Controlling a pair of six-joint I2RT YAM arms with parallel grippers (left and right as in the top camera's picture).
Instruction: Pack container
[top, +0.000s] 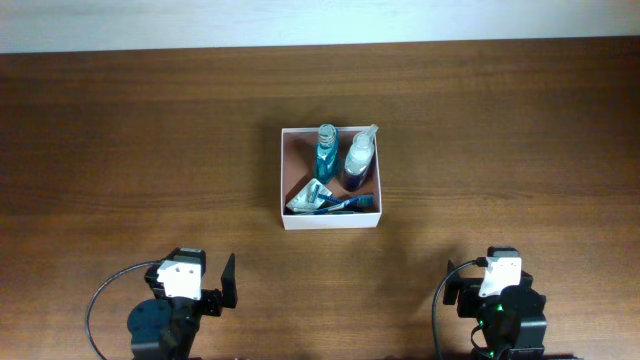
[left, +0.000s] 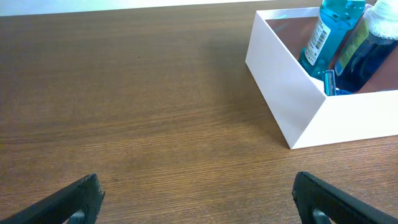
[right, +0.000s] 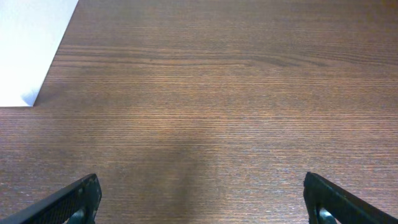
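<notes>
The container (top: 280, 180), a square shallow white box with a pinkish-brown inside, sits at the table's middle. In it lie a teal bottle (top: 325, 150), a dark blue spray bottle (top: 358, 160), and a blue toothbrush with a packet (top: 320, 198). The container's wall also shows in the left wrist view (left: 280, 93) with the teal bottle (left: 329, 31), and its corner shows in the right wrist view (right: 28, 50). My left gripper (left: 196, 202) is open and empty near the front left. My right gripper (right: 202, 202) is open and empty near the front right.
The brown wooden table (top: 120, 150) runs under everything. A pale wall strip (top: 300, 20) borders its far edge. Both arm bases with black cables stand at the front edge.
</notes>
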